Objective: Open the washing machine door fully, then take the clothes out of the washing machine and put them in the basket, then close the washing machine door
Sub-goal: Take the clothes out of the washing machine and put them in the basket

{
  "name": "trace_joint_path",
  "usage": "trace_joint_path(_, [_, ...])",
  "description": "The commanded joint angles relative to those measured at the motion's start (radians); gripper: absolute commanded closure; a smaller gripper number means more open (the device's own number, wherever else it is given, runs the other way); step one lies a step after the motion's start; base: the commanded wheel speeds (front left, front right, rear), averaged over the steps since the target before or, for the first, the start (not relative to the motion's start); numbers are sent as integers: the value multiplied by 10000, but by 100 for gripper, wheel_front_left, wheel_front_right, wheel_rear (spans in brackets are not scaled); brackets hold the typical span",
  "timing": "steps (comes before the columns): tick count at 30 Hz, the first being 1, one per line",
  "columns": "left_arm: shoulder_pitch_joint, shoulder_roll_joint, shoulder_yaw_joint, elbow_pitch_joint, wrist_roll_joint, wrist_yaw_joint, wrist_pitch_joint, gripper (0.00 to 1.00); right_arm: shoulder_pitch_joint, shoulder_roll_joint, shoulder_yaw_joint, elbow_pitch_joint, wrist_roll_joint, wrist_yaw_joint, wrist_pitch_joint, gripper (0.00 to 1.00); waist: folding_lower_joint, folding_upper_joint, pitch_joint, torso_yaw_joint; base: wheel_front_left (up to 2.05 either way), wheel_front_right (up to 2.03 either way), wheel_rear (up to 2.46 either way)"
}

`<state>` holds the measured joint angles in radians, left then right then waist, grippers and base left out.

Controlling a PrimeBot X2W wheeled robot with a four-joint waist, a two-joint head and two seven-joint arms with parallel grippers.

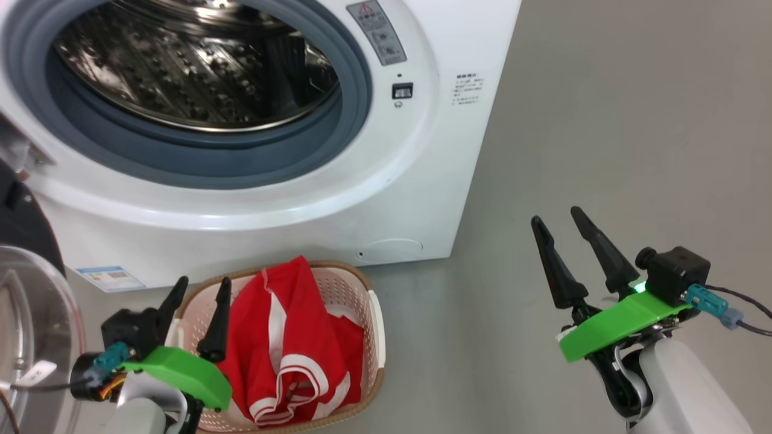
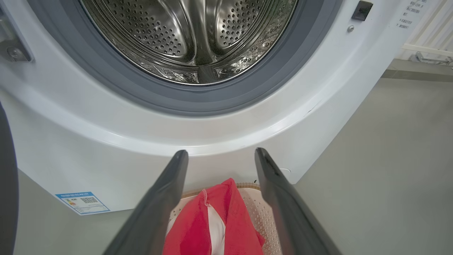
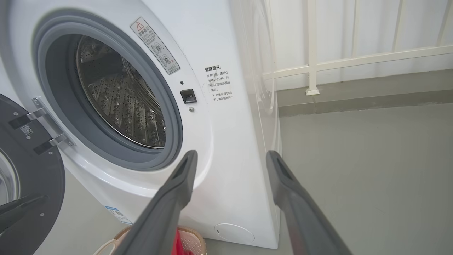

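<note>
The white washing machine [image 1: 392,181] stands with its steel drum [image 1: 199,66] showing no garments. Its door [image 3: 32,177] hangs swung open at the left, the glass window [image 1: 30,337] near my left arm. Red clothes [image 1: 295,343] with white stripes lie in the cream basket [image 1: 374,325] on the floor in front of the machine. My left gripper [image 1: 202,286] hovers open over the basket's left rim, holding nothing; in its wrist view the red clothes [image 2: 212,226] lie between the fingers [image 2: 166,198]. My right gripper [image 1: 558,217] is open and empty over bare floor to the right.
Grey floor [image 1: 633,120] stretches to the right of the machine. A white railing [image 3: 354,56] and a low kerb run behind it. A blue label sticker [image 1: 111,278] sits low on the machine front, a round cover [image 1: 392,247] at its lower right.
</note>
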<state>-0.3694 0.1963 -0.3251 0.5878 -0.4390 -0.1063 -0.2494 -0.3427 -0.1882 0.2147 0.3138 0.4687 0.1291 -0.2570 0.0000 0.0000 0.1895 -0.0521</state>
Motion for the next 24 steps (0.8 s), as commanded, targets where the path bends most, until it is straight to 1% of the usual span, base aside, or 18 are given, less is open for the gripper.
trace_joint_path(1, [70,348,408,-408,127,114,-124,0,249,-27,212,-189,52,16,-48,0,0,0,-199,134,0,0,0])
trace_joint_path(9, [917,350,871,-2039,256,470,-124,0,433,-82,271,-168,115,16,-48,0,0,0,-623,301,0,0,0])
trace_joint_path(18, [1839,469,1373,-3776,133,912,-124,0,573,-126,207,-264,124,16,-48,0,0,0,-903,329,0,0,0])
trace_joint_path(24, [2400,545,1491,-4776,117,1220,-59,0,669,-194,174,-357,76,16,-48,0,0,0,-1047,332,0,0,0])
